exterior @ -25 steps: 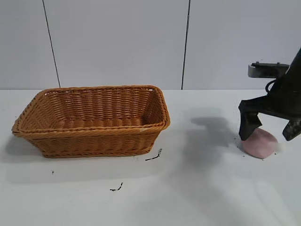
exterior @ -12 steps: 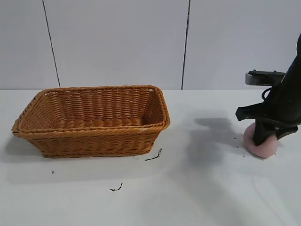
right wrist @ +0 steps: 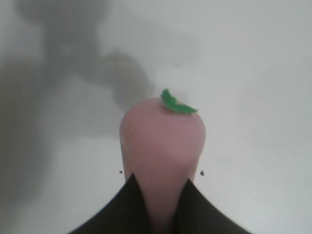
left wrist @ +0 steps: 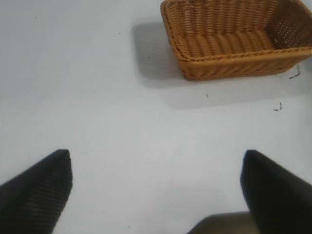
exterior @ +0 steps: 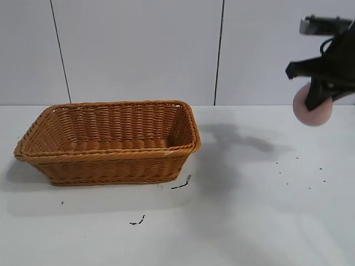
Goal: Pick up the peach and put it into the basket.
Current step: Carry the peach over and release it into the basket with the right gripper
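The peach [exterior: 313,112] is a dusty-pink lump held in the air at the far right, well above the table. My right gripper [exterior: 317,101] is shut on it. In the right wrist view the peach [right wrist: 163,146] is squeezed between the two dark fingers and carries a small green leaf [right wrist: 176,104]. The basket [exterior: 111,142], orange-brown wicker, stands on the table at the left, far from the peach; it also shows in the left wrist view [left wrist: 234,39]. My left gripper [left wrist: 156,195] is open and empty above bare table, out of the exterior view.
The white table [exterior: 244,210] carries small black marks [exterior: 181,184] near the basket's front right corner and dark specks [exterior: 302,172] at the right. A grey panelled wall stands behind.
My right gripper closed on the peach on the table, then lifted it straight up well clear of the surface. The basket has not moved.
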You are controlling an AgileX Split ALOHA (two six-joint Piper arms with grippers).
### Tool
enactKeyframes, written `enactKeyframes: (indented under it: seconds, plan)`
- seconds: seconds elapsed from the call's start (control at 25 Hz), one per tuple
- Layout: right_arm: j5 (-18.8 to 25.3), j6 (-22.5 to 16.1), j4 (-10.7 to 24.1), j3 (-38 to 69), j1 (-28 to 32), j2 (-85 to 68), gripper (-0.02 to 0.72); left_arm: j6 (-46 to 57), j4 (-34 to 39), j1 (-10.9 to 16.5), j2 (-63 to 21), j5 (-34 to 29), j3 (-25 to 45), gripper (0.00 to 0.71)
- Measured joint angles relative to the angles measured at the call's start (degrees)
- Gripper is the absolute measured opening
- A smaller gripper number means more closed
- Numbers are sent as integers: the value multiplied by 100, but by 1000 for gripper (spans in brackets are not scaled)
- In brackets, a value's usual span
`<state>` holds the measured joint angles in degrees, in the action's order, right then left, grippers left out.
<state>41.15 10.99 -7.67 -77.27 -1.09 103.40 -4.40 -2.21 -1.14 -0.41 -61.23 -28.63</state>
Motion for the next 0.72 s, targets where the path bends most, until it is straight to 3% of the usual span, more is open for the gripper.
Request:
enactKeyframes:
  seconds: [0.12,0.24,0.4,0.72]
  plan:
    - [502,-6,-18,-652,-47,-30,25,0,0,0,0,0,0,692]
    - [633,-77,-6,-1101,-281,-30,25,0,0,0,0,0,0,692]
    - [651,-276,81,-1801,-937,134,25,0,0,0,0,0,0,692]
    - [932,-308,255,-3182,-2384,1152,25,0,0,0,0,0,0,692]
